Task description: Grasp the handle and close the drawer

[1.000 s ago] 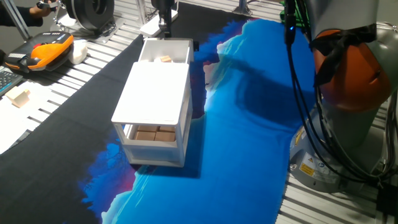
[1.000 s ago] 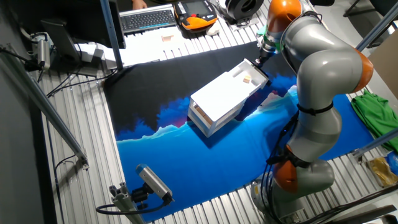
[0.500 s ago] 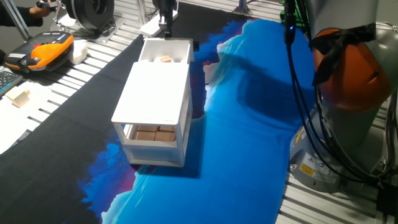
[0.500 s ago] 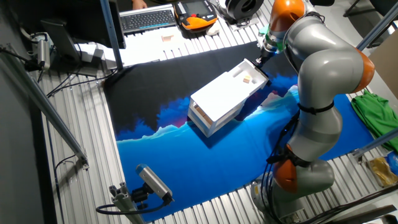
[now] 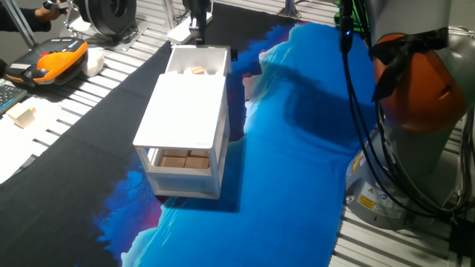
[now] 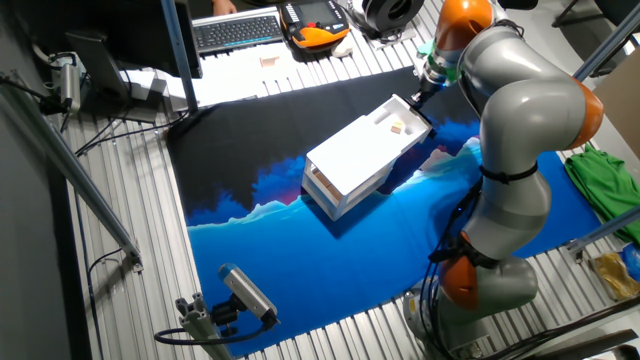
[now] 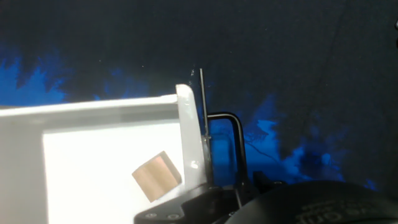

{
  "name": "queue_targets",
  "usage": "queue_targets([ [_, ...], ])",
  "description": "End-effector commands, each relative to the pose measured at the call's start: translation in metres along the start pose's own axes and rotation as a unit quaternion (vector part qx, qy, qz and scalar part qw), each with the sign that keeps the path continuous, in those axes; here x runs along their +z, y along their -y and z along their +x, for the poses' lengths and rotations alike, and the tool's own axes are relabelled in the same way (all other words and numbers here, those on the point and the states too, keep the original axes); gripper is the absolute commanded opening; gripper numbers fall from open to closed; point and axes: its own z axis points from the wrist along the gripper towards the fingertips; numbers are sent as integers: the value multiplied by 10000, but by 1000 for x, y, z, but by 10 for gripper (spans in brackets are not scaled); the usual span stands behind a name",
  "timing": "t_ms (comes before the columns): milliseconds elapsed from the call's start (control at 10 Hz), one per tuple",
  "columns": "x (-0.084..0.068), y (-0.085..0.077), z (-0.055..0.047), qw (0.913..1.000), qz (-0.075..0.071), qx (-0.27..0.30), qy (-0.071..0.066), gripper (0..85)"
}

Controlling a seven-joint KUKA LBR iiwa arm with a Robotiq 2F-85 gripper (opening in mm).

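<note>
Nothing on the worktop (image 5: 89, 96) appears to have shifted since a second ago; only the arm's (image 6: 520, 110) upper joint sits slightly differently in the other fixed view, and the cabinet and drawer lie as they did.

On a blue-and-black cloth (image 5: 297, 148) stands a small white cabinet (image 5: 185, 111). Its upper drawer (image 5: 197, 61) is pulled out at the far end, away from the camera in one fixed view, so the open tray shows past the cabinet top. One tan wooden block (image 7: 157, 175) lies inside it, near the front wall. More tan blocks (image 5: 183, 159) fill the lower tier.

From the hand view, the drawer's white front wall (image 7: 188, 134) runs upright through the middle, and a thin black wire handle (image 7: 235, 143) loops out from it over the cloth. The claw (image 5: 197, 28) hangs just beyond the drawer's front end, right at the handle. Whether its fingers are closed on the handle I cannot tell: the dark body of the hand fills the bottom of the hand view and the fixed views are too distant.

An orange-and-black handheld device (image 5: 59, 61) and a keyboard (image 6: 238, 30) rest on the slatted surface well apart from the cabinet.
</note>
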Motion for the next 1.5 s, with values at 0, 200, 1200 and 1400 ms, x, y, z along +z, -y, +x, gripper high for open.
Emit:
queue_targets([
  [0,0,0,0,10000,7,-1,6,170],
  [200,0,-1,0,9999,19,113,48,170],
  [1200,1,0,1,9999,-12,90,131,340],
  [1400,0,0,1,9999,-18,-41,128,340],
])
